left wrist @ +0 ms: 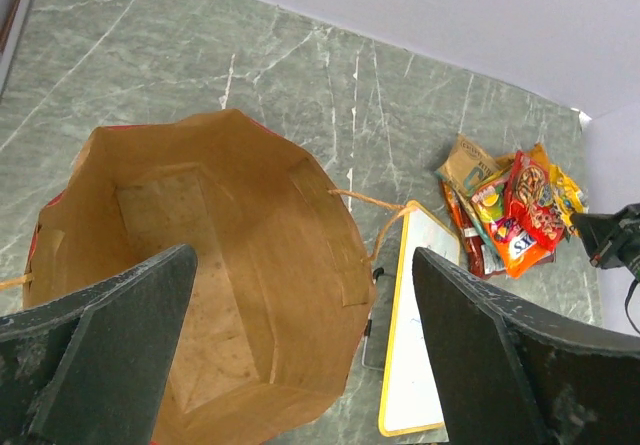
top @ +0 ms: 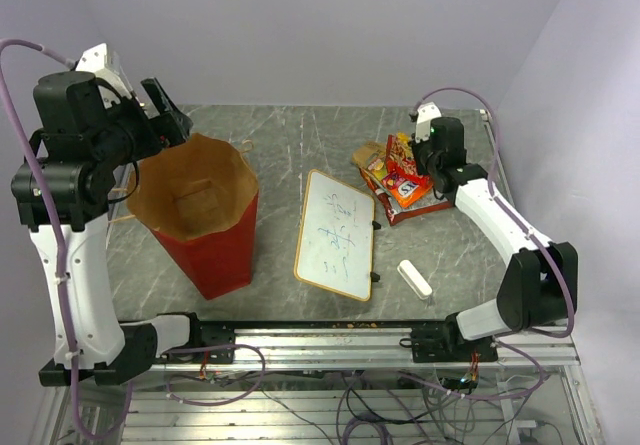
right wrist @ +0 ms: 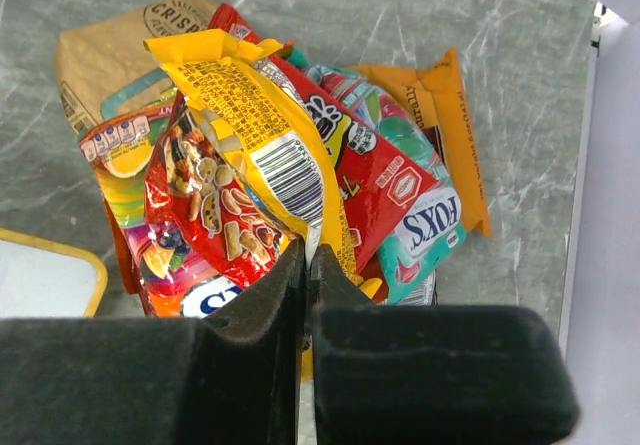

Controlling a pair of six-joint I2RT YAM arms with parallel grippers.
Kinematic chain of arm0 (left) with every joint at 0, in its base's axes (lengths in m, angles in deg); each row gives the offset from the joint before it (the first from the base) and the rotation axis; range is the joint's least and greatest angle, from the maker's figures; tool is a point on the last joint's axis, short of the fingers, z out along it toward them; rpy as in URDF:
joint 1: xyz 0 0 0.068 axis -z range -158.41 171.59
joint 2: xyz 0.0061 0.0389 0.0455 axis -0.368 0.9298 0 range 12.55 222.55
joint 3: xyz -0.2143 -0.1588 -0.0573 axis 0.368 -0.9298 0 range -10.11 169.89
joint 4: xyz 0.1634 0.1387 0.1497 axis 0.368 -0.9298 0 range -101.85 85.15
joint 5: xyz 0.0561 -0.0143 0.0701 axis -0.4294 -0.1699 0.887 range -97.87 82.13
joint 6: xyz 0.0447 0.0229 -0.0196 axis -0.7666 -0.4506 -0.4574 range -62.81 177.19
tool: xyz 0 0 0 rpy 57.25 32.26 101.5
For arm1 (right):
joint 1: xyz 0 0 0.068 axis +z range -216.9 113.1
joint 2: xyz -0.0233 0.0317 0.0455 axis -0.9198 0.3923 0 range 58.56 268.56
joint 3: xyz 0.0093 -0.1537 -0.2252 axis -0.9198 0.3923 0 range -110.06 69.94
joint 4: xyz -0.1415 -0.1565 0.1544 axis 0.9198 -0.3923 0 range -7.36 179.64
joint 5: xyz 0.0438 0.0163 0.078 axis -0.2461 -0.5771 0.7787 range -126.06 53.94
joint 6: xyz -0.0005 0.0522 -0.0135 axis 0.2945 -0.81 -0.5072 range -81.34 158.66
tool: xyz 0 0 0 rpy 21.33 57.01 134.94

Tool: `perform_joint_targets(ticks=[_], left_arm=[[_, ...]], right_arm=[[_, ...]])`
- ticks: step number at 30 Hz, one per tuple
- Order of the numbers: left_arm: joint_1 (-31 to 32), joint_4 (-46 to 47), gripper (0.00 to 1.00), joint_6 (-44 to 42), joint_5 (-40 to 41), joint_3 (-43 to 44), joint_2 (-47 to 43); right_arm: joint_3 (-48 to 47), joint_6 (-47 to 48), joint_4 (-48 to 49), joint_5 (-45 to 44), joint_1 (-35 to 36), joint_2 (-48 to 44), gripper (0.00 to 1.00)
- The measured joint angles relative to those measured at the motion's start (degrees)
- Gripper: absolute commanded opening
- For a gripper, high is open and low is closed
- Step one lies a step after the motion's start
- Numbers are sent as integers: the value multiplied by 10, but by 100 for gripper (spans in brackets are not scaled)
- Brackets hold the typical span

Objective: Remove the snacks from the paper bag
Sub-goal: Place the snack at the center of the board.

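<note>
The paper bag [top: 200, 215] stands upright at the left, red outside and brown inside. In the left wrist view its mouth [left wrist: 250, 265] gapes and only the bare brown floor shows inside. My left gripper [top: 170, 115] hovers above the bag's far rim, and its jaws [left wrist: 300, 265] stand wide open and hold nothing. The snacks [top: 400, 180] lie in a heap on the table at the right [left wrist: 510, 215]. My right gripper [right wrist: 308, 250] is shut on the edge of a yellow and red packet [right wrist: 250, 145], which hangs over that heap.
A wood-framed whiteboard [top: 337, 233] lies flat between the bag and the snacks. A white eraser block [top: 414, 278] rests near the front edge, right of the board. The bag's string handle [left wrist: 375, 205] trails toward the board. The table's right edge runs close behind the heap.
</note>
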Motion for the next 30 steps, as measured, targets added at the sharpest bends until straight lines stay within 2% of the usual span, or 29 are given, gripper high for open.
perform_joint_targets(ticks=[3,7,9,14,21,28,29,30], left_arm=[[28,-2,99,-11,24,0,-12],[58,-5,100,-22,54,1,-16],[69,-9,100,-26,67,6,-13],[80,-12,99,-30,83,19,-1],[80,-17,98,-30,85,19,4],[80,-28,95,-27,87,38,14],[80,-28,96,-25,87,38,16],[80,-29,96,-24,87,38,17]], right_arm=[[12,7,8,4,-1,3,2],[52,18,32,5,-1,3,28],[71,19,38,7,-1,3,38],[80,10,44,15,-1,2,55],[82,5,48,28,-1,-31,73],[82,8,48,47,-1,-48,78],[82,9,47,49,-1,-49,81],[82,9,46,52,-1,-49,87]])
